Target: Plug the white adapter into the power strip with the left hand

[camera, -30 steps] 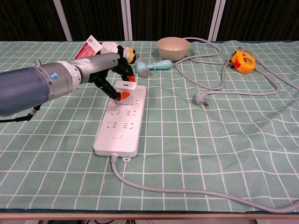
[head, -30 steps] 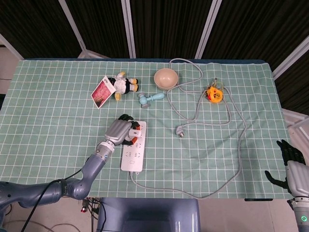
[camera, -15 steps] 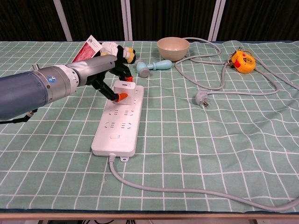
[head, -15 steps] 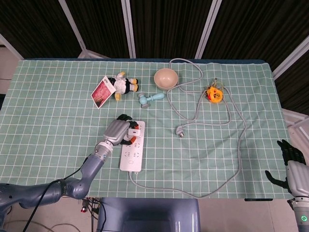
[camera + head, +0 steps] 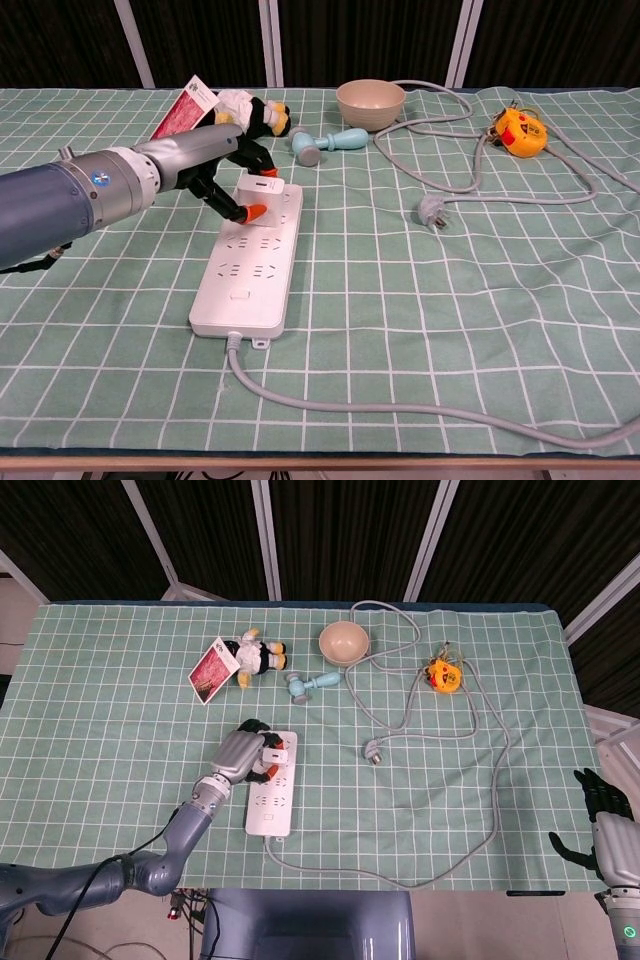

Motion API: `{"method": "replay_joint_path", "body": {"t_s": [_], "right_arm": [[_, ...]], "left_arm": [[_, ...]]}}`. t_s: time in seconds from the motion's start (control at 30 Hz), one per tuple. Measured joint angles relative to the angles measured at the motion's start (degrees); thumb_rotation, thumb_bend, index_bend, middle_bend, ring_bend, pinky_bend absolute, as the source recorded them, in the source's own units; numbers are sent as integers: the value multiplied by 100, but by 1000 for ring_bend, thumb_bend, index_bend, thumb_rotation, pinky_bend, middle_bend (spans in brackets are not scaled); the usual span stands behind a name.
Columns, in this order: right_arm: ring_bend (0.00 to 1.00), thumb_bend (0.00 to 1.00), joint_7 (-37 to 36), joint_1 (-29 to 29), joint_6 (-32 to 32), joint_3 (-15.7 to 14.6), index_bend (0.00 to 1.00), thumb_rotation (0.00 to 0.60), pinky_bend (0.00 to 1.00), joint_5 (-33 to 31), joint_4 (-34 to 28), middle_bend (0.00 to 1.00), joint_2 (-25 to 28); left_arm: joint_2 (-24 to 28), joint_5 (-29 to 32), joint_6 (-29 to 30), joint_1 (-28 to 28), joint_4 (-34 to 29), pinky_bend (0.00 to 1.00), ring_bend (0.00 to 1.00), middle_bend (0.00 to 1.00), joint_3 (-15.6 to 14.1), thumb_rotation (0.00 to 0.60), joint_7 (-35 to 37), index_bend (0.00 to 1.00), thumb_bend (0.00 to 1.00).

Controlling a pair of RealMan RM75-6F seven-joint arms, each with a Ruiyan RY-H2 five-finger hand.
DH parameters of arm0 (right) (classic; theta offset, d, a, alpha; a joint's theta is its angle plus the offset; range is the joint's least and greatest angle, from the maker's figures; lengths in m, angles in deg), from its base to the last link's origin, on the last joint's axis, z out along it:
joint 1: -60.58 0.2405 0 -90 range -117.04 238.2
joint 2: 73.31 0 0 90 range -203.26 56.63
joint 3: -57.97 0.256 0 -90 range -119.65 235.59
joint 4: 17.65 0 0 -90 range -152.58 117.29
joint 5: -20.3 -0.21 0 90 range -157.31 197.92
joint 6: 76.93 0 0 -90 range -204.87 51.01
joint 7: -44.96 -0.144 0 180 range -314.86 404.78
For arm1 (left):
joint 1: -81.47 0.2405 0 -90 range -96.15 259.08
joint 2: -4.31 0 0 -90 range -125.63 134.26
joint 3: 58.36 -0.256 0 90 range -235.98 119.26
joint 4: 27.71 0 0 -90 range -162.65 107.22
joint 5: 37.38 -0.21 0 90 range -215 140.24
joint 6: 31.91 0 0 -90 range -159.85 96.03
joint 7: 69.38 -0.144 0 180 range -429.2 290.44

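Chest view shows the left hand (image 5: 232, 176) gripping the adapter (image 5: 258, 189) seated at the power strip's (image 5: 247, 266) far end, and the strip has slid left, suggesting the plug drags it.

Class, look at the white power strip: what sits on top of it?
The white adapter sits on the power strip's far end, gripped by the left hand. Whether its prongs are fully seated is hidden beneath it.
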Motion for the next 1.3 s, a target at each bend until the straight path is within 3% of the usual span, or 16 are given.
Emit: {"method": "replay_joint_path", "body": {"t_s": [0.07,0.17,0.3,0.63,0.73,0.8,0.9,1.0,1.17,1.3], "right_arm": [[0,348,4,-3,2,-2,0,600,0,0,-1,0,-1],[0,348,11,-2,-4,3,0,600,0,-24,-5,0,-1],[0,348,23,-4,1,8,0,600,0,-33,-18,0,-1],[0,348,-5,-10,11,12,0,600,0,-21,-22,0,2],[0,347,-12,-11,11,10,0,600,0,-15,-24,0,4],[0,347,-18,-10,11,11,0,600,0,-8,-23,0,5],[0,348,-30,-11,13,9,0,600,0,3,-20,0,8],[0,348,-37,-12,13,6,0,600,0,6,-19,0,8],[0,348,-48,-13,9,6,0,600,0,5,-25,0,16],[0,348,-71,-11,-9,7,0,600,0,-5,-29,0,26]], "left_arm": [[28,-10,-17,9,-4,4,23,220,-11,600,1,303,90],[91,-34,-61,10,-38,0,0,85,-22,600,-19,134,30],[155,-111,-46,18,-90,0,0,47,3,600,-3,71,26],[389,-324,193,122,-533,3,0,59,298,600,462,82,29],[504,-425,296,170,-813,101,37,145,476,600,783,143,69],[574,-465,362,204,-1032,251,142,245,634,600,1060,225,127],[626,-455,436,250,-1346,537,397,474,880,600,1490,402,224],[630,-240,424,279,-1638,761,648,692,1101,600,1878,552,260],[706,690,26,246,-2044,976,883,909,1342,600,2255,736,266],[819,1749,-595,57,-2255,1000,987,984,1418,600,2428,820,266]]}}
